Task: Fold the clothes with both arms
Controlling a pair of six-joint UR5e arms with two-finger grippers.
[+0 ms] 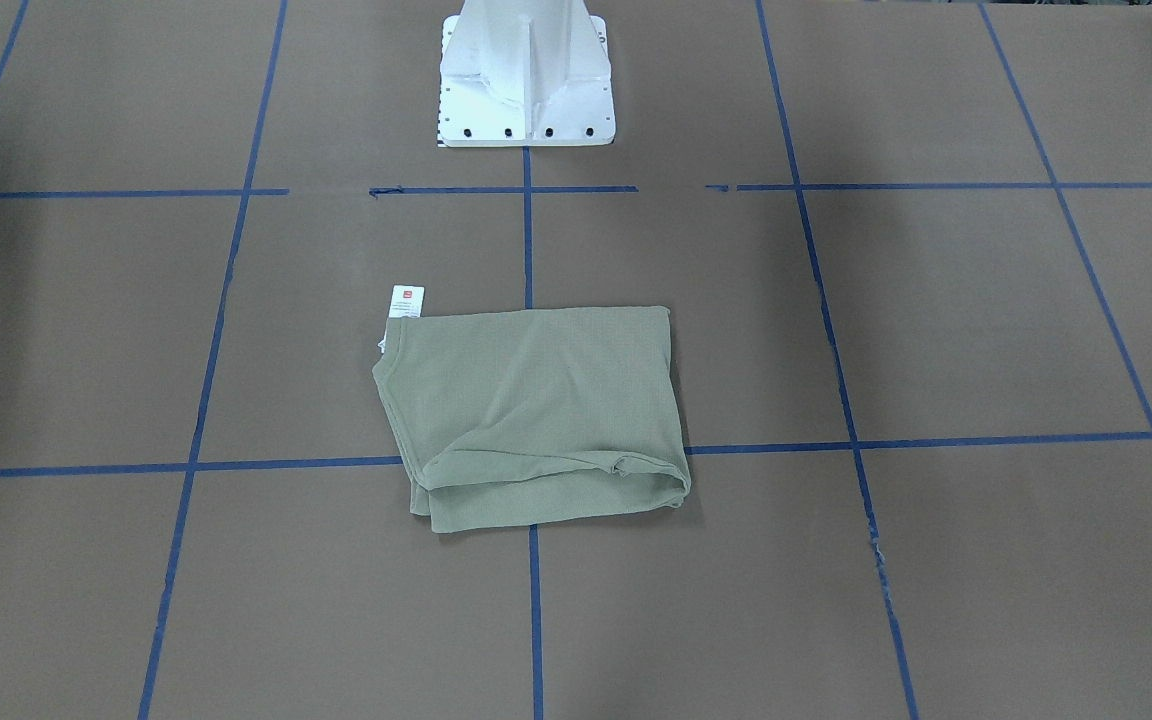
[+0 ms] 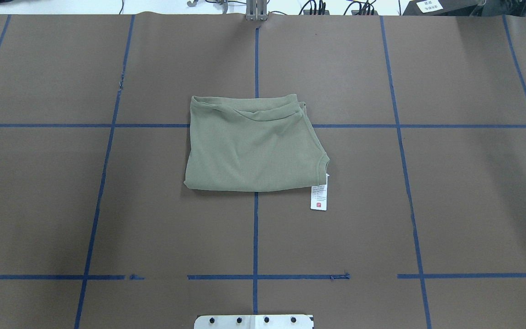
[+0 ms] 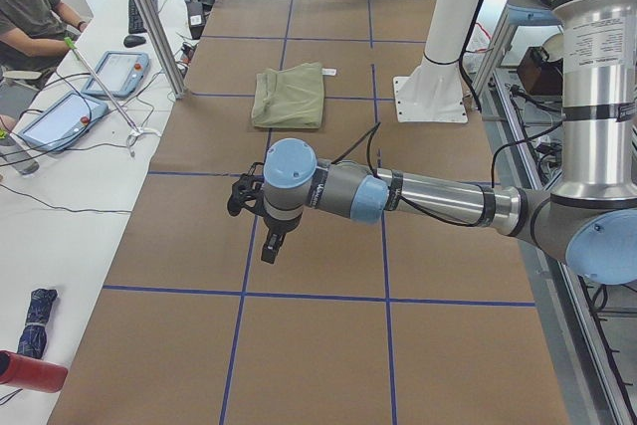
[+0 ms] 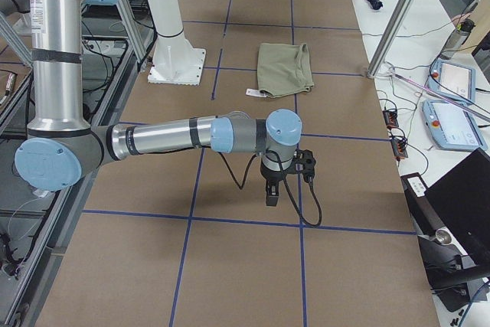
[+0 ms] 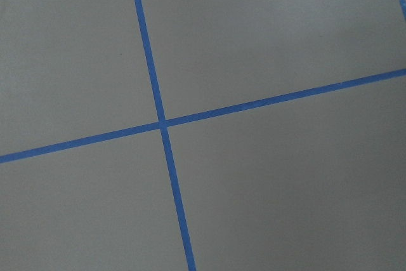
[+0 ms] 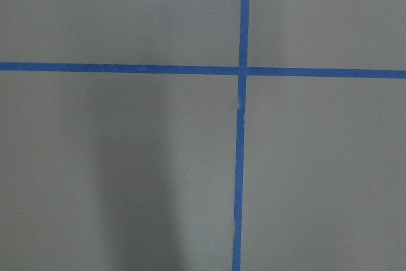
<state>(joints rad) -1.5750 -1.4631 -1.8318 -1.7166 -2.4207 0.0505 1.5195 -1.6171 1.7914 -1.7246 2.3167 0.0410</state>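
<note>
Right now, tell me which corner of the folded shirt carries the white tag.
The shirt corner nearest the base, on the robot's right: only there the white tag shows.

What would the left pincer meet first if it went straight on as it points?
Probably the brown table paper, near a blue tape crossing: the left pincer points down, and its wrist camera shows nothing else. The folded shirt lies well off that line. The pincer's height is unclear.

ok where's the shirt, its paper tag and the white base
shirt (image 2: 254, 151), overhead view, middle of the folded fabric
paper tag (image 2: 319, 198), overhead view, centre of the card
white base (image 1: 526, 110), front-facing view, lower front above the bolts
</note>
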